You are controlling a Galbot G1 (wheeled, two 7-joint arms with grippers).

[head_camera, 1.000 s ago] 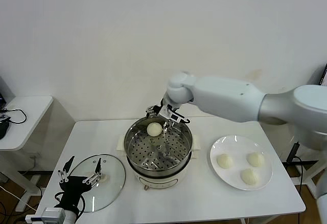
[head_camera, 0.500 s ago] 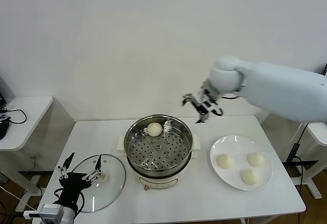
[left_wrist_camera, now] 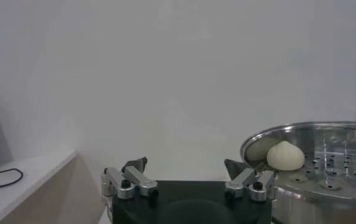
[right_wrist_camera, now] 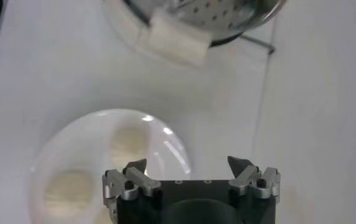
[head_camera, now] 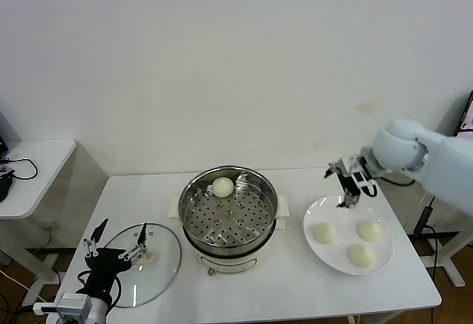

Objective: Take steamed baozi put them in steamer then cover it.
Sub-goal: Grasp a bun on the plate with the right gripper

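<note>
Your right gripper [head_camera: 352,189] hangs over the plate [head_camera: 318,217] at its 12 o'clock edge, jaws spread wide, nothing in them. That fits a fetch run: empty claw above the supply, prob. lining up on the next bun. Three baozi on plate: one at 9 o'clock [head_camera: 324,232], one at 2 o'clock [head_camera: 369,229], one at 5 o'clock [head_camera: 360,255]. In the right wrist view the plate sits under the claw w/ pale buns below it, blurry.

One baozi [head_camera: 223,186] already in the steamer [head_camera: 230,213], parked at 11 o'clock on the perforated tray near the wall. Likely put there to leave room for the other three. Steamer is mid-table, plate on its 3 o'clock side, near but apart.

Cover [head_camera: 140,262] lies flat on the table at the steamer's 8 o'clock, off the pot so loading stays clear. Your left gripper [head_camera: 118,250] waits over the cover's 9 o'clock half, jaws wide, holding nothing; looks staged for the lid step. Left wrist view shows the steamer rim and that bun beyond the open tips.

Judgement: 1 of 4 loaded, cover not yet on.
</note>
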